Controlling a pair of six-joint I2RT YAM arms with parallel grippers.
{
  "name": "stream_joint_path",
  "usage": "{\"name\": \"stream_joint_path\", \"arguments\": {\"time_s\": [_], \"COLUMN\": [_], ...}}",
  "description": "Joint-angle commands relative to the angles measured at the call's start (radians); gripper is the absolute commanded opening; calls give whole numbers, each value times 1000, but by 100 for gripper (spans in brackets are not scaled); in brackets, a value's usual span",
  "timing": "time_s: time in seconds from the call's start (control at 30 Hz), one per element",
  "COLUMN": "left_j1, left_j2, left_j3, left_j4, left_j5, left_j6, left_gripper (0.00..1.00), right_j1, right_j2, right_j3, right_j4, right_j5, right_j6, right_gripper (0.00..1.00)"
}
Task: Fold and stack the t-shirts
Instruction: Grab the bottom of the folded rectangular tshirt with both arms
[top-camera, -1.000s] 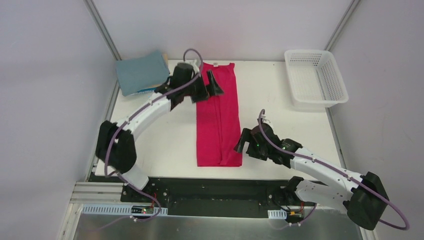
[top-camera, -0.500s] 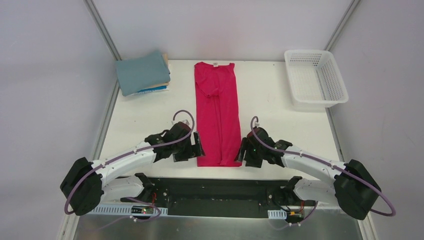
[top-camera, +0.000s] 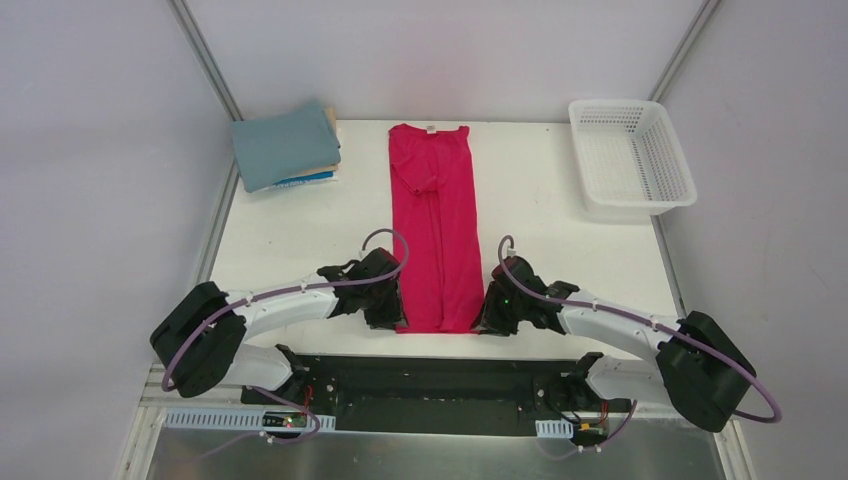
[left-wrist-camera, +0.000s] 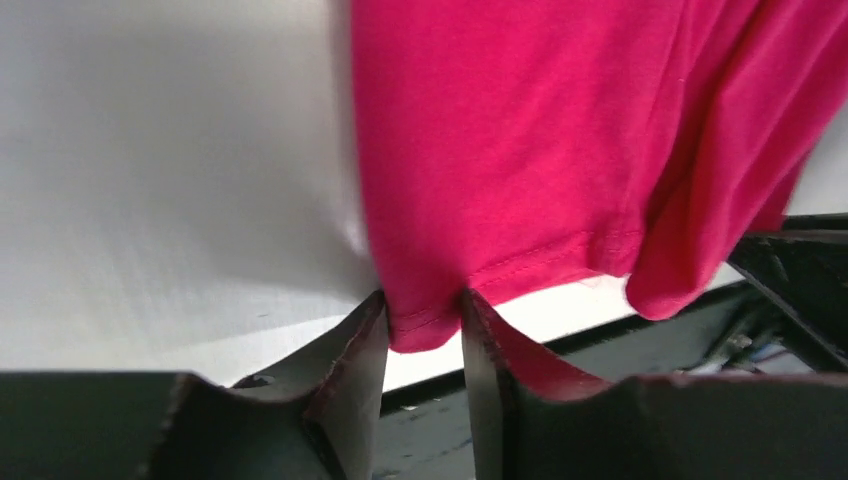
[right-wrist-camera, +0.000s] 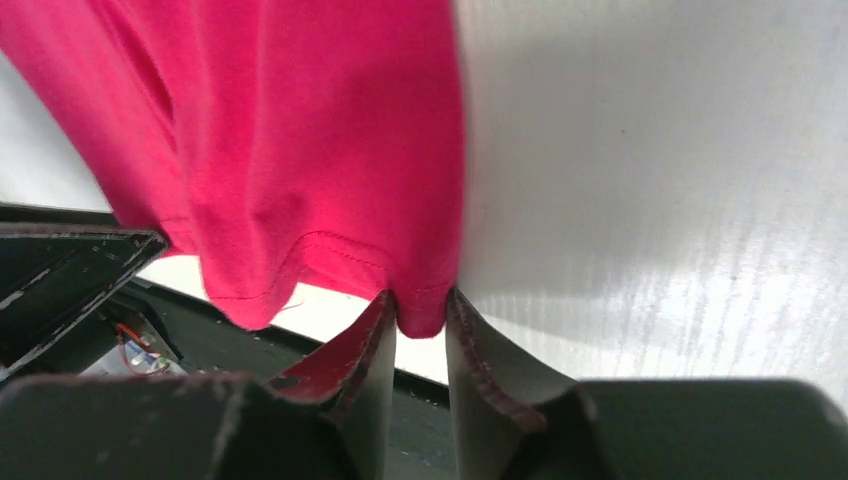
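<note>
Crimson-pink t-shirt (top-camera: 436, 225), how'll it handle? (K.)
Soft, light, limp; take it by hem corners. Folded to narrow strip, ctr of table (top-camera: 300, 230), collar at 12, hem at 6 by near edge. (M.)
Jaws? (K.)
Left gripper (left-wrist-camera: 423, 300) narrowed onto 7 o'clock corner, right gripper (right-wrist-camera: 422, 300) onto 5 o'clock corner. Cloth fills both gaps, looks pinched. Lift evenly or it'll sag. (M.)

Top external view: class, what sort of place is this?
Probably a robot lab cell: a white table walled by plain panels, a left arm and right arm bolted at its near edge, a pink t-shirt laid out.
</note>
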Motion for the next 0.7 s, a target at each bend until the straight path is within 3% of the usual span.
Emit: {"name": "stream_joint_path", "arguments": {"time_s": [0.0, 0.07, 0.17, 0.47, 0.67], "left_j1": [-15, -15, -15, -17, -22], "left_j2": [71, 67, 37, -133, -166], "left_j3": [-20, -34, -58, -131, -120], "left_j4": [-19, -24, -39, -88, 29], "left_j5": [29, 31, 38, 43, 51], "left_j6": [-6, -11, -15, -42, -24], "left_gripper": [21, 0, 0, 0, 0], "right_j1": [-2, -1, -2, -1, 2], "right_j2": [8, -2, -39, -209, -238], "right_j3": [-18, -25, -56, -150, -149], "right_j4": [-44, -63, -70, -2, 149], "right_j5": [25, 22, 9, -111, -143], "right_j6": [15, 12, -4, -39, -26], "right_gripper": [20, 12, 0, 0, 0]}}
